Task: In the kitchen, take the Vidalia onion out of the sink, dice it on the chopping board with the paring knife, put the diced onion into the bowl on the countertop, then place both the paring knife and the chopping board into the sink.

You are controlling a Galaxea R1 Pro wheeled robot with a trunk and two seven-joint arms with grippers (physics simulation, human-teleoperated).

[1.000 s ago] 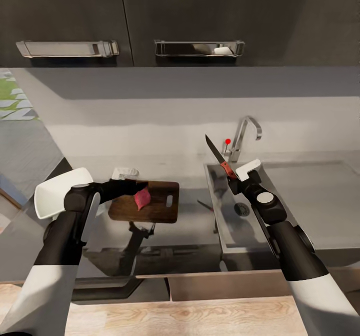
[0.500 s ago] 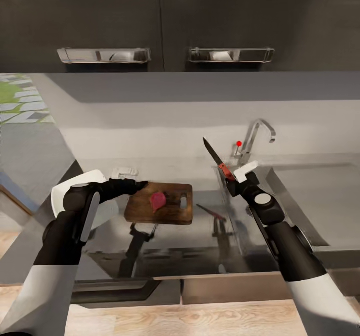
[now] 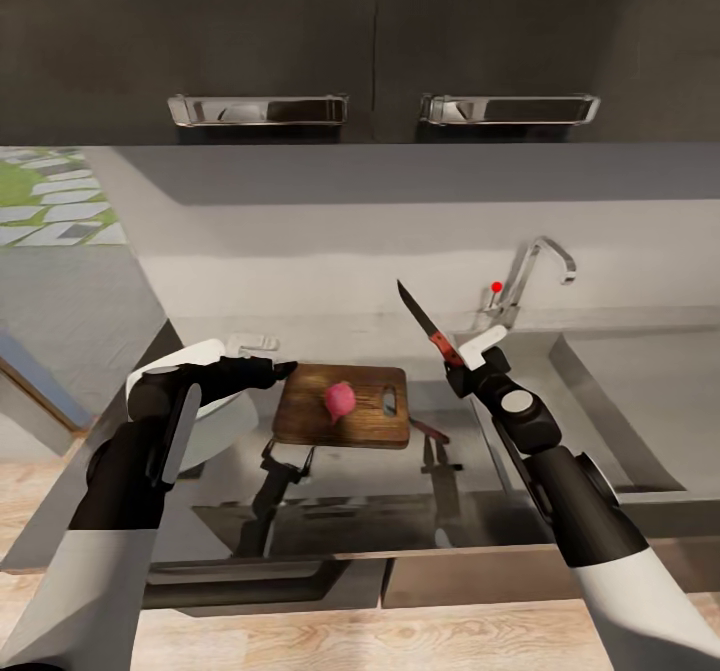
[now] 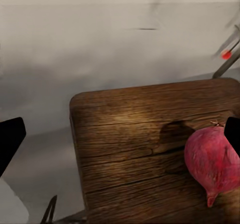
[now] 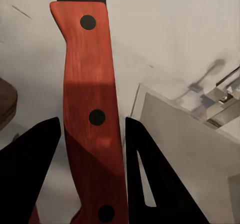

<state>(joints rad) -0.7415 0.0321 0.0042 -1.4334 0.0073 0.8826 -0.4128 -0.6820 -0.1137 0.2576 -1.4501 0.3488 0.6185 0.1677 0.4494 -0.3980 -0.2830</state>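
The Vidalia onion (image 3: 340,401) is seen on the chopping board (image 3: 345,406); the paring knife (image 3: 430,326) is clamped by the right gripper (image 3: 458,361), while the left gripper (image 3: 283,369) is held wide

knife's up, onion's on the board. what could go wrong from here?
1. The onion lies loose and round on the board; the left gripper is open at the board's edge, not steadying it, so it may roll under the cut.
2. The right gripper pinches the knife only by its red handle, and the blade could twist on contact.
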